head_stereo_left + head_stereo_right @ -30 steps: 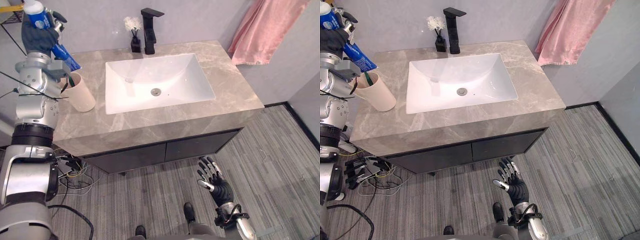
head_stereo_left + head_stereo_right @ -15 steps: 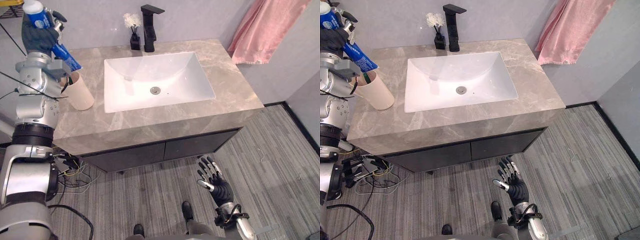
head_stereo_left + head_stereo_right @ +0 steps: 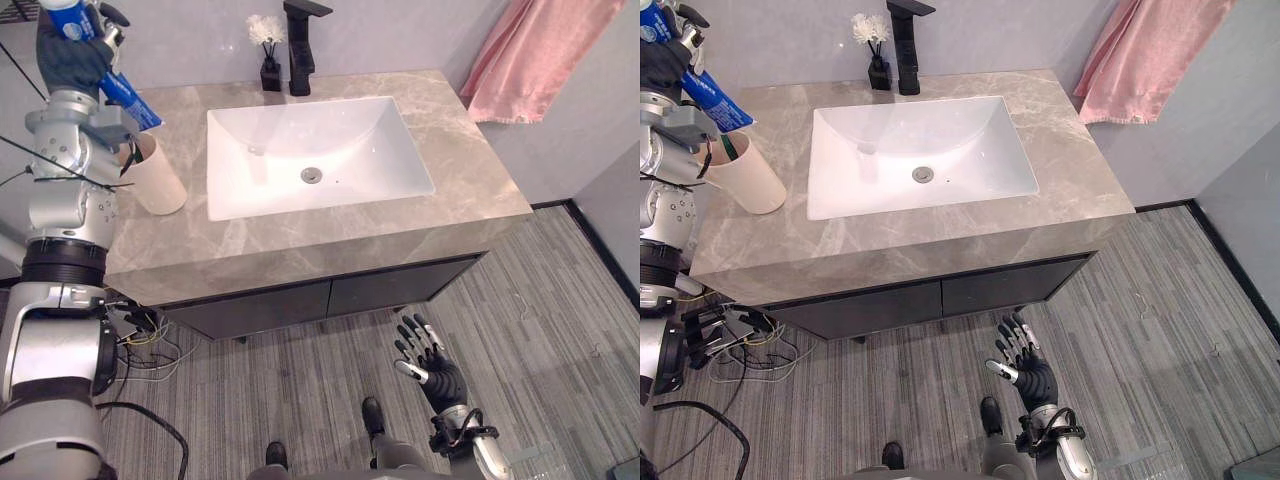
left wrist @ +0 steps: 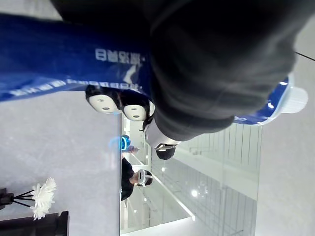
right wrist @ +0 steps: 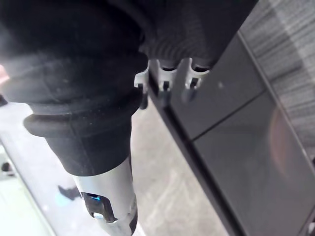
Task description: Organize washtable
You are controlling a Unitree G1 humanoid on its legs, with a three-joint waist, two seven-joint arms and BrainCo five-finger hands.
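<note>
Blue plastic toothpaste tube (image 3: 130, 97), gripped by the left robot hand (image 3: 66, 56), slants above a beige cylindrical cup (image 3: 160, 182) at the marble counter's (image 3: 470, 170) left edge. The right robot hand (image 3: 434, 368) hangs spread-fingered.

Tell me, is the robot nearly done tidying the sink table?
Not quite. Done: the beige cup stands upright on the countertop, with something green already inside. In hand: the left robot hand grips a blue toothpaste tube, its lower end close above the cup. Left: probably lowering the tube into the cup and letting go. The right robot hand hangs open in front of the cabinet.
</note>
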